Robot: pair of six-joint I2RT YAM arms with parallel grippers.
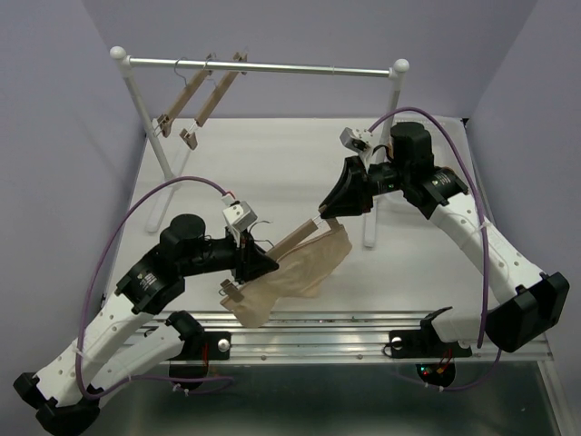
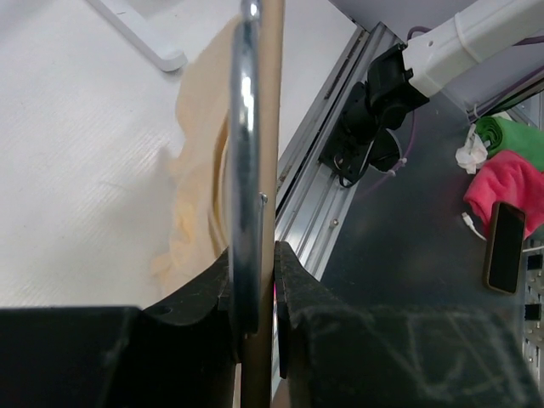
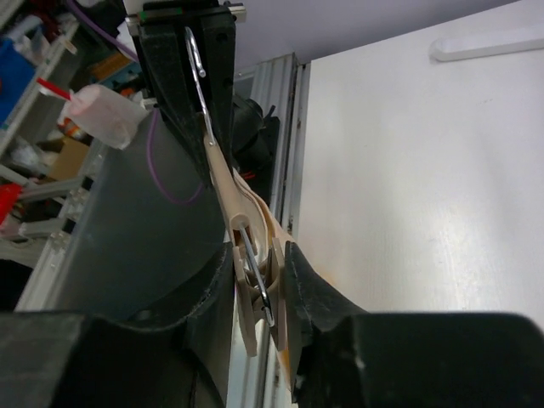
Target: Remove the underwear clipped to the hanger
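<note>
Underwear [image 1: 304, 268] sags in a pale beige fold just below and between the two claws, its lower edge hanging free above the worktop [image 1: 272, 173], while both arms hold the hanger [image 1: 292, 241] it is clipped to. The left claw [image 2: 255, 263] is clamped tight on the wooden bar and the metal wire [image 2: 245, 127] together. The right claw [image 3: 259, 272] is closed on the clip [image 3: 257, 293] at the bar's end.

The risks look plain enough. If the right claw presses beside the clip's lever rather than on it, the clip would likely keep biting, and any pull could stretch the thin fabric. The left claw's hold is narrow, so the bar could twist in it. The other clip, beyond the left claw, may keep the garment dangling.

Whether the clip's mouth is open cannot be told from either wrist view. The far clip is too small to read, and the left claw hides most of the hook.
</note>
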